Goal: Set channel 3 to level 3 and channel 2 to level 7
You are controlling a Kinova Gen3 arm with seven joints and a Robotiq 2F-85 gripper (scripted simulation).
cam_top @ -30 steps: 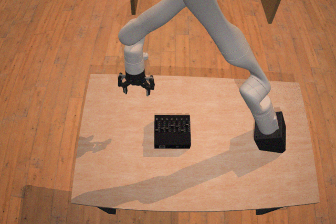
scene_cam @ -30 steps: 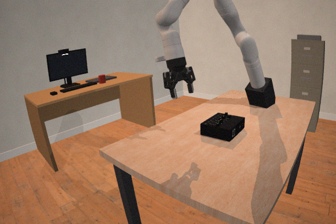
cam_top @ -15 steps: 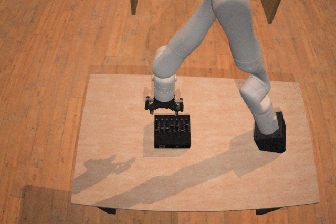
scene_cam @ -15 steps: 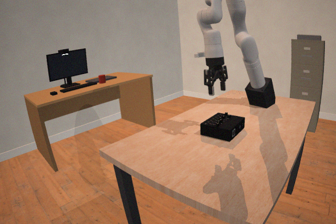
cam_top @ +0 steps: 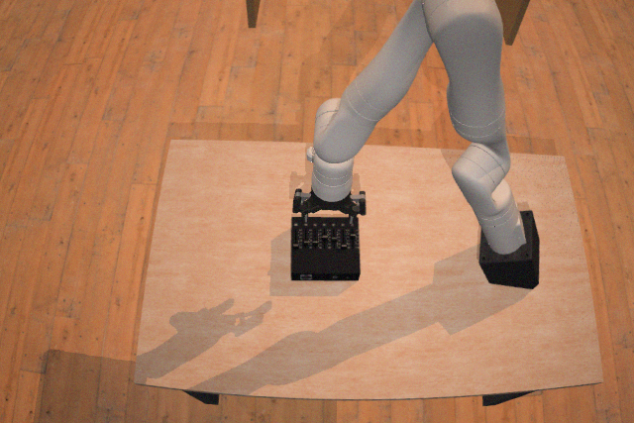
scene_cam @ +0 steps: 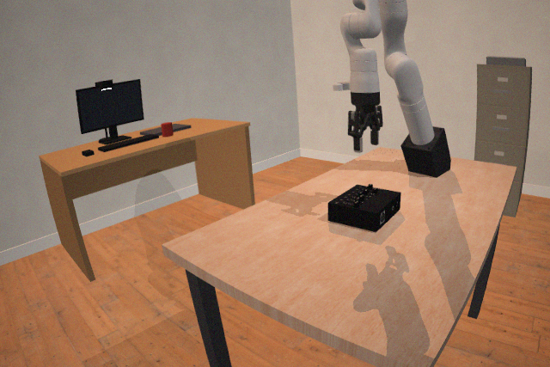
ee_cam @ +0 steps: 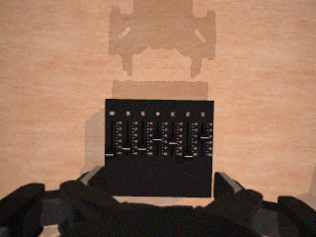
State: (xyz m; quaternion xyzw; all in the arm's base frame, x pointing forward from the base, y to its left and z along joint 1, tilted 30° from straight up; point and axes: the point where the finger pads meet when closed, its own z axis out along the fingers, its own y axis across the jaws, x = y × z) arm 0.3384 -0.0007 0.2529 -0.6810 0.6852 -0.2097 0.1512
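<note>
The black lighting desk (cam_top: 325, 269) (scene_cam: 355, 218) (ee_cam: 148, 170) stands flat on the light wooden table (cam_top: 204, 255) (scene_cam: 289, 256) (ee_cam: 49, 74), near its middle. Its row of several faders (ee_cam: 157, 139) shows in the wrist view, with white-lined caps at differing heights. The channel labels are too small to read. My gripper (cam_top: 328, 222) (scene_cam: 364, 144) (ee_cam: 159, 181) is open and empty. It points straight down and hangs well above the desk, touching nothing.
The arm's black base (cam_top: 511, 255) (scene_cam: 426, 156) stands on the table's right side. Off the table are a wooden office desk (scene_cam: 213, 131) with a monitor (scene_cam: 108, 105) and a grey filing cabinet (scene_cam: 502, 109).
</note>
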